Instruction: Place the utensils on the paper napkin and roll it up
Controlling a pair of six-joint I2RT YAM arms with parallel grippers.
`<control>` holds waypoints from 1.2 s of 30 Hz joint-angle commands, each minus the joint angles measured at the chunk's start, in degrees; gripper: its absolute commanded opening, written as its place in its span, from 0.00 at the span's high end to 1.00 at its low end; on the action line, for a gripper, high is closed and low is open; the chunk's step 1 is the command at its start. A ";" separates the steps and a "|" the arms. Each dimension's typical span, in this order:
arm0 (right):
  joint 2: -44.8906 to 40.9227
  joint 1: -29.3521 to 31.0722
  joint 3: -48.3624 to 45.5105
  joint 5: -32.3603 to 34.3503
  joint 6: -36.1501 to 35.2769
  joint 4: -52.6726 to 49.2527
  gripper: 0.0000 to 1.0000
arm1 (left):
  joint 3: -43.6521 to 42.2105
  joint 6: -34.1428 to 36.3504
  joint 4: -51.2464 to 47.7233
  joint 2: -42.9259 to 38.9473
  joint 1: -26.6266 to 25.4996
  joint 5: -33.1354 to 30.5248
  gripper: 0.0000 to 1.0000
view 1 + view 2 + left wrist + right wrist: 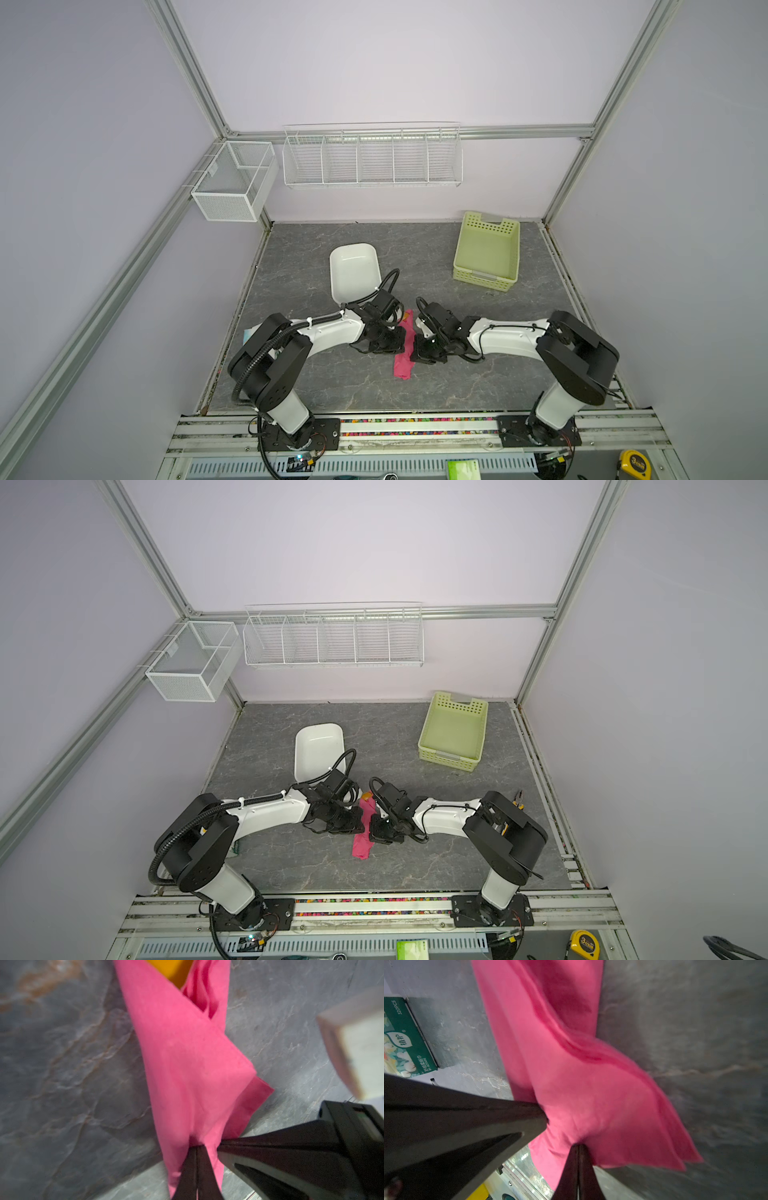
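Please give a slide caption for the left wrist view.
Shut left gripper pinches the folded pink paper napkin; an orange plastic utensil peeks out.

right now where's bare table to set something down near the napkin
Bare table between the white tub and green basket, and along the front edge before the napkin. Crowded mid-table: left hand and right hand both pinch the napkin.
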 commanded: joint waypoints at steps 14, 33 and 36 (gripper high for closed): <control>-4.49 -1.25 6.68 3.33 -2.41 -10.44 0.83 | -1.67 -0.05 -0.11 1.24 -0.04 -1.90 1.00; 3.26 -2.88 6.35 -0.53 -0.55 -5.95 0.69 | -1.58 -0.98 -0.14 -0.82 0.00 -2.14 1.00; 4.72 -2.85 6.03 -1.72 -0.56 -4.84 0.68 | -1.67 -1.29 0.13 -1.53 -0.03 -2.07 1.00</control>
